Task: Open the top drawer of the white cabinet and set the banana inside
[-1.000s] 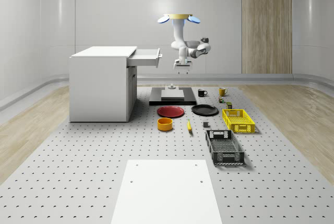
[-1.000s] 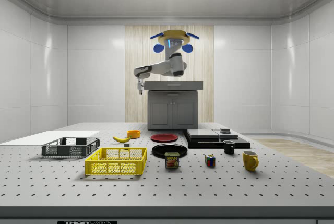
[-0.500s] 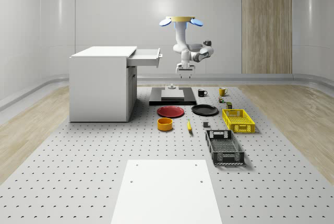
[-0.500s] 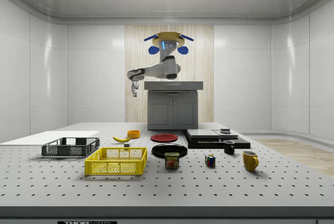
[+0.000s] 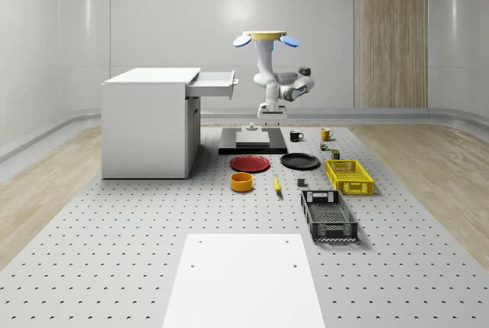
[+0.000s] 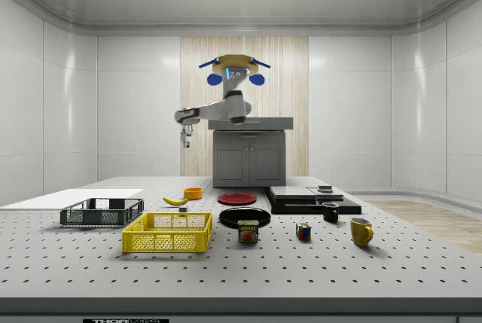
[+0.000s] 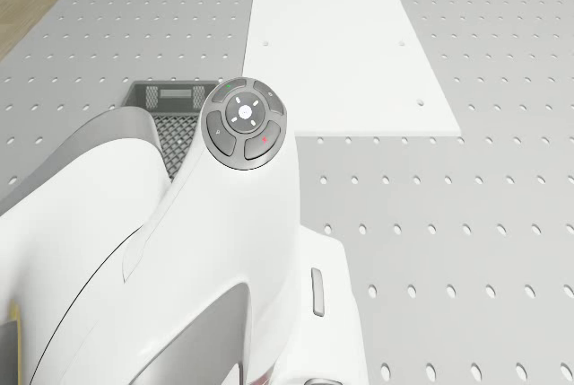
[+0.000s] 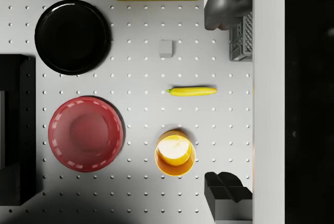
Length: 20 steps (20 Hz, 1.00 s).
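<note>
While the white cabinet is standing with its top drawer already pulled out, the banana is lying at the orange bowl's twelve o'clock: light, firm but bruisable, best pinched across its middle. Since a second ago, the drone is drifting away from the drawer, hovering over the table; the gripper is hanging with fingers spread wide, holding nothing.

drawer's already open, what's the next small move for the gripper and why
Probably descend toward the banana. The top drawer of the white cabinet is pulled out, while the banana lies untouched on the table beside the orange bowl. The drone hovers high above the table, with the gripper empty and far above the banana.
</note>
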Tool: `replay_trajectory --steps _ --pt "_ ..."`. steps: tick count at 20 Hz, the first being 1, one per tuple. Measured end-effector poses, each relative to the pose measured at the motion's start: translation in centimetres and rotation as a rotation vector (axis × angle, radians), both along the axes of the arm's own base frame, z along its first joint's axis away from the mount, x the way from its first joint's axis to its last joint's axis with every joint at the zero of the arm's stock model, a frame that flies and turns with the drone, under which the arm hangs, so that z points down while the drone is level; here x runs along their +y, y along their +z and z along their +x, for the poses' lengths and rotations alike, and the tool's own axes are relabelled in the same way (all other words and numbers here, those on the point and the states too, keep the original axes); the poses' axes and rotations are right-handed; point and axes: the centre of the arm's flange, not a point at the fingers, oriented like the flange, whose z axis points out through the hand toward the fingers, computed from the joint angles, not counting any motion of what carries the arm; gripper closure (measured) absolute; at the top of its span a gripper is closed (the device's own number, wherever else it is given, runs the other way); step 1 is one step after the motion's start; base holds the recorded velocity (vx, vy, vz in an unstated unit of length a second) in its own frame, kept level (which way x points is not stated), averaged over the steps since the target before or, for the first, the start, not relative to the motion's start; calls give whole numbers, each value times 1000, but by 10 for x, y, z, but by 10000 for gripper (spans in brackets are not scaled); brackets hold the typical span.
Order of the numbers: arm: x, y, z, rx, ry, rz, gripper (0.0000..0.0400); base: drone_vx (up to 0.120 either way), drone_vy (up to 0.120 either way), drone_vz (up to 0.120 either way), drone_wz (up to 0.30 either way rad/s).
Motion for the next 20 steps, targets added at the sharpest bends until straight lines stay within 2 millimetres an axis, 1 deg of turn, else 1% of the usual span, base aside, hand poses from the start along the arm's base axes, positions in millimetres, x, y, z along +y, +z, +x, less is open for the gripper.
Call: replay_trajectory --steps 5,9,16,20 --pt "0 0 0 0 0 0 0 120 0 -120 0" --pt "0 0 0 0 0 0 0 120 10 0 0" --pt "0 0 0 0 0 0 0 120 120 0 0" --pt "0 0 0 0 0 0 0 120 10 0 0"
